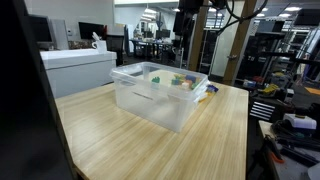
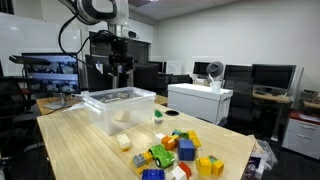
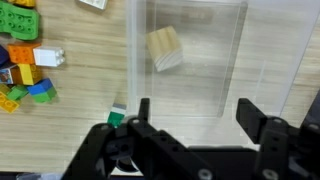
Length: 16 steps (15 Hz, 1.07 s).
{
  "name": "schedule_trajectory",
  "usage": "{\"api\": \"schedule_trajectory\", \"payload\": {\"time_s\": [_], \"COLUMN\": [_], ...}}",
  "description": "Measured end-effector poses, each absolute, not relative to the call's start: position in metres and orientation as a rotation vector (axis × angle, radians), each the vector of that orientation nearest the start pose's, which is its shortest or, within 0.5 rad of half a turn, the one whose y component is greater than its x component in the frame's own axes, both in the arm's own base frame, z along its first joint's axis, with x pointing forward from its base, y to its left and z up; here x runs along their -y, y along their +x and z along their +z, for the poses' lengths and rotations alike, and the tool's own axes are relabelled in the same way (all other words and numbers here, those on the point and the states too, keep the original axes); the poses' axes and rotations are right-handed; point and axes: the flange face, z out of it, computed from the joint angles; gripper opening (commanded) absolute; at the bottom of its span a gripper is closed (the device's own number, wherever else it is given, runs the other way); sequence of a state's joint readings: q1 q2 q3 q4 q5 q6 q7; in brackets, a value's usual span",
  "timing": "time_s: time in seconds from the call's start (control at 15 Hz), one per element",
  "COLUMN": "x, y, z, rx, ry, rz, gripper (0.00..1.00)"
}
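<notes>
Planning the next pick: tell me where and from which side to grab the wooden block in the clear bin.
Take the wooden block by two opposite flat faces, coming from above: the walls of the clear bin shut off the sides. It lies askew to the open gripper in the wrist view, so probably turn the wrist to square up first.

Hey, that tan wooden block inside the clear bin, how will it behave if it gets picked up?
The wooden block looks solid and squarish, so probably stiff and light. Flat faces suggest sliding, not rolling. Lying loose in the clear bin, it may skid on the smooth plastic.
</notes>
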<state>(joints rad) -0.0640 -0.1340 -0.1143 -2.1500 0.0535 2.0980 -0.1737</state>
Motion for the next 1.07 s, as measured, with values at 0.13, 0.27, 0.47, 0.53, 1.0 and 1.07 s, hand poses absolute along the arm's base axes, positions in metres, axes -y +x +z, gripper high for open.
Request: {"api": "schedule_trajectory", "payload": {"time_s": [0.13, 0.27, 0.47, 0.53, 1.0, 1.07], "x": [0.123, 0.155, 0.217, 0.237, 0.288, 0.293], "y": [0.511, 0.506, 0.488, 0.482, 0.483, 0.485], "z": [0.485, 0.488, 0.455, 0.436, 0.352, 0.343], "rx": [-0.116, -0.191, -0.330, -0.374, -0.467, -0.474], "ry": [-3.091, -3.102, -3.151, -3.167, -3.215, -3.220], "rz": [-0.203, -0.212, -0.104, -0.063, 0.019, 0.023], "gripper": [1.00, 1.00, 1.00, 1.00, 1.00, 1.00]}}
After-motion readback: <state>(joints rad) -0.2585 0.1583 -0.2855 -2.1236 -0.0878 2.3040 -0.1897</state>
